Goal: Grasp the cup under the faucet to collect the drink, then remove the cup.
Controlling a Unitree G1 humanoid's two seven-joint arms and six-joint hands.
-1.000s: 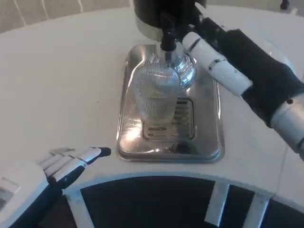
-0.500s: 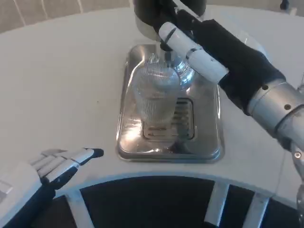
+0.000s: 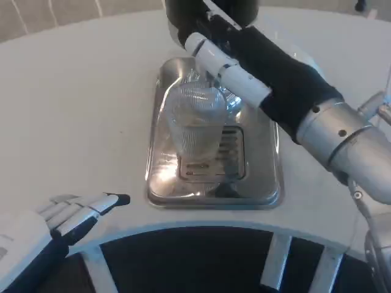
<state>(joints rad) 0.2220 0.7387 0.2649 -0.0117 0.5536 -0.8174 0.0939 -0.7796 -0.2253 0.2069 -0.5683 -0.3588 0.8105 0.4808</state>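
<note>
Locate the cup [image 3: 195,120] first: a clear ribbed tumbler standing upright on the steel drip tray [image 3: 269,183], over the tray's slotted grille and directly below the faucet [image 3: 211,76] of the dark dispenser [image 3: 211,15] at the far edge of the tabletop [image 3: 79,91]. It is already in the filling position, so no repositioning is called for.

Check the right hand [image 3: 256,64]. It reaches in from the right, past the cup's far right side, toward the dispenser body. Its white fingers [image 3: 220,61] lie extended across the faucet area and do not wrap the cup. Contact with the dispenser or its control is probably being made, but the overlap hides it, so you cannot tell whether this hand, which is open, is pressing something.

Check the left hand [image 3: 64,217]. It rests at the near left, well apart from the tray, fingers straight and slightly spread, holding nothing.

Assess progress as follows:
1. Cup placed under the faucet: done.
2. Drink collected: unconfirmed. The ribbed wall blurs any liquid level.
3. Cup grasped: not yet done.
4. Cup removed from the tray: not yet done.

Treat the task as being in its early to middle stage.
</note>
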